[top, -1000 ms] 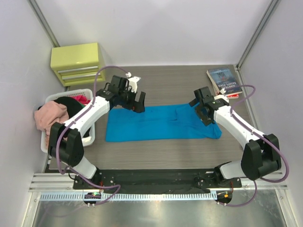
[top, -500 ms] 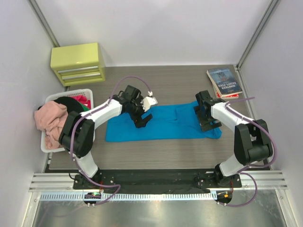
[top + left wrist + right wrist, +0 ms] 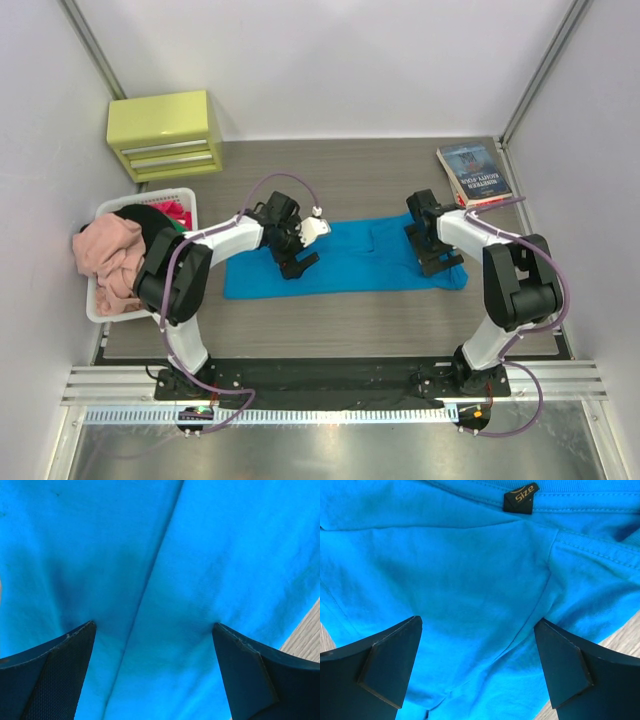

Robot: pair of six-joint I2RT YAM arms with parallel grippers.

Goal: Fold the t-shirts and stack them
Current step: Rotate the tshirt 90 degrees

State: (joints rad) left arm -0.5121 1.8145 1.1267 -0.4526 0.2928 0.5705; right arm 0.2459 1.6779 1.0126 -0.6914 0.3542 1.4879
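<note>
Turquoise t-shirt [image 3: 350, 262], entry one: location? (Clerk)

On the table [image 3: 350, 180], centre. Folded to a long flat band lying left to right. (Checker)

Entry two, left gripper [image 3: 154, 625]: condition? (Clerk)

Fingers apart, clamped on nothing. Both tips press into the cloth on the left half of the band, and a crease [image 3: 145, 597] runs between them. A second ago it hung at the shirt's far edge. It has since come down and a little toward the near edge. (Checker)

Entry three, right gripper [image 3: 477, 620]? (Clerk)

Fingers apart, also holding nothing. Tips rest on the cloth near the right end, with the size label [image 3: 521, 497] just beyond them. It has drawn a little nearer and lower over the same second. (Checker)

Meaning for the job? (Clerk)

Judgement only: both grippers are now planted on the band, one toward each end, which looks like the set-up for a further fold. No cloth is pinched yet. The fold is part done and stacking has not begun. (Checker)

Remaining stock? (Clerk)

Pink shirt [image 3: 105, 250] draped over the basket [image 3: 160, 194] at the left, with dark and red cloth behind it. All of it lies well apart from both grippers. (Checker)
</note>
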